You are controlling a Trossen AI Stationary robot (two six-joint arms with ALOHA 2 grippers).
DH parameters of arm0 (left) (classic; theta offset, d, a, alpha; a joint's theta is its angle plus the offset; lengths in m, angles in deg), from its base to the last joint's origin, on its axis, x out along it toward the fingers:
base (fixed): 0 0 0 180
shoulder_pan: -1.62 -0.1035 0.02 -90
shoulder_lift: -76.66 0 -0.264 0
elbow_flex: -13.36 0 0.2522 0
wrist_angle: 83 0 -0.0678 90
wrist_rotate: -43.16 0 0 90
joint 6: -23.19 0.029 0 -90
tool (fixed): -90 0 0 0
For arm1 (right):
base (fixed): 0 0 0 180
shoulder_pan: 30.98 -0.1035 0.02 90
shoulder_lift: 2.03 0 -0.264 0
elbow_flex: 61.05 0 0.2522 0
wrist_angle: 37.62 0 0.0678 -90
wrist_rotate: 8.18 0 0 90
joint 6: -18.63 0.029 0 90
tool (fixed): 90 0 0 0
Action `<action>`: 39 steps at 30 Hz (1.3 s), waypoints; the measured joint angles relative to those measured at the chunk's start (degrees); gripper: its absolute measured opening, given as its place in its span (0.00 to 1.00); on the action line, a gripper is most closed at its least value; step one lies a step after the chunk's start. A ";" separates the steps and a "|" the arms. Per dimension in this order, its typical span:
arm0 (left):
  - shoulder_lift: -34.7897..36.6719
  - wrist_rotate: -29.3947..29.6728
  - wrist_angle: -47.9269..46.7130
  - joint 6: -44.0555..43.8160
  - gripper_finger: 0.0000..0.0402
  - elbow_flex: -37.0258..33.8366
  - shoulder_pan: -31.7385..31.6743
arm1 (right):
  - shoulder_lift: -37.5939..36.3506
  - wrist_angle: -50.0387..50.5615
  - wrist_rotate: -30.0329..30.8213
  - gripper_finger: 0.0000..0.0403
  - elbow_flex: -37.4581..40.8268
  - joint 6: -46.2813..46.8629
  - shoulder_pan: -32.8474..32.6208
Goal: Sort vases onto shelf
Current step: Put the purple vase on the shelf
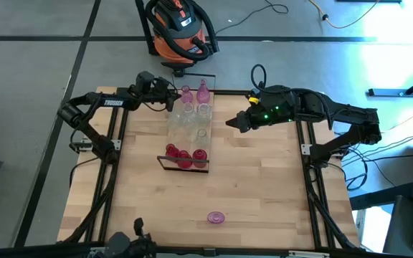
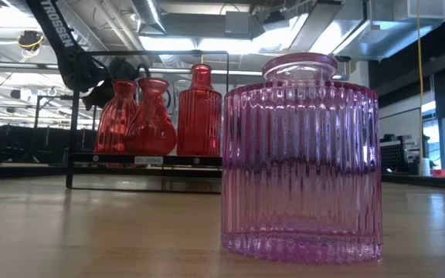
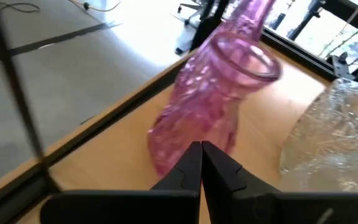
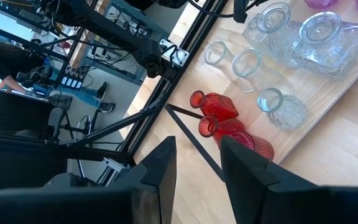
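Crowding shelf (image 1: pixel 186 136): red vases (image 1: pixel 183 156).

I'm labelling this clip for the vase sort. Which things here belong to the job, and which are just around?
Job:
- shelf
- red vases
- clear vases
- pink vases at the far end
- lone pink vase, off the shelf
- left gripper, shut beside a pink vase
- right gripper, open

Around:
- orange vacuum
- floor cables
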 joint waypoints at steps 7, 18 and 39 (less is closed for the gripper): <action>0.50 -0.31 -1.17 -3.04 0.00 0.02 -3.62 | 0.00 0.00 0.00 0.29 0.00 0.87 0.00; -2.15 -4.14 -8.86 -11.41 0.00 5.69 -5.05 | 1.00 -0.17 0.46 0.29 -0.01 0.85 0.04; -8.41 -9.20 -21.59 -16.23 0.00 12.49 -4.83 | 1.57 -0.44 -1.51 0.29 0.00 1.07 0.00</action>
